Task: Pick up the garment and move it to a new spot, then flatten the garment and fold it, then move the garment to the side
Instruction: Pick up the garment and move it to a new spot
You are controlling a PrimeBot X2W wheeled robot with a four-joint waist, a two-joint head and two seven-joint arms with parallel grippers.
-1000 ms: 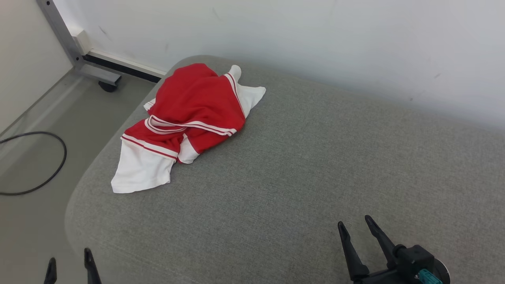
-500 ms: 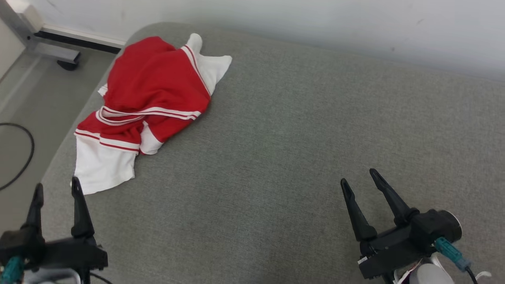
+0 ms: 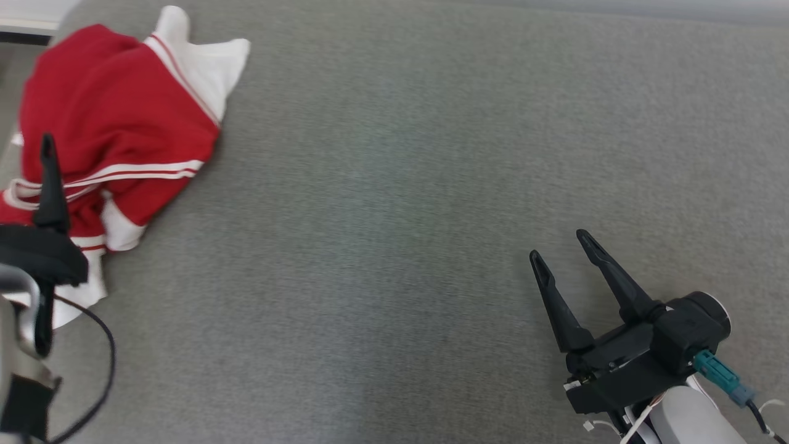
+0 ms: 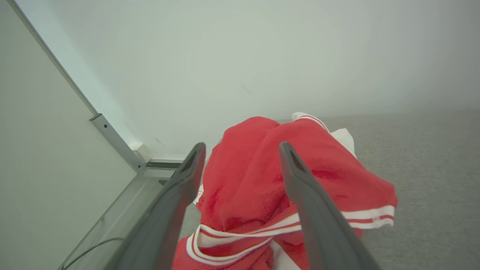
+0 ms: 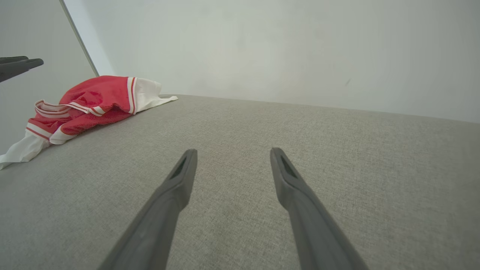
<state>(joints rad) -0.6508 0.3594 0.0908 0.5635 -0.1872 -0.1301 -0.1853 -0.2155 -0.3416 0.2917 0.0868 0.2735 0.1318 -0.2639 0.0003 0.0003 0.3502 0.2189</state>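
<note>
You are holding the left gripper (image 4: 242, 147), fingers spread, over the crumpled garment (image 3: 117, 123), probably to take the red heap between them. The right gripper (image 3: 558, 243) is hovering spread and empty over the bare cushion (image 3: 394, 185), well apart. The garment is lying at the cushion's far left, and its long axis is running away from you, leaning slightly right.

1. The light is bright and soft everywhere; shadows are very faint.
2. My head view looks smeared, mostly the grey cushion (image 3: 394, 185).
3. Up close, my left fingers (image 4: 174, 204) look fuzzy, and the wall (image 4: 262, 56) behind looks hazy.
</note>
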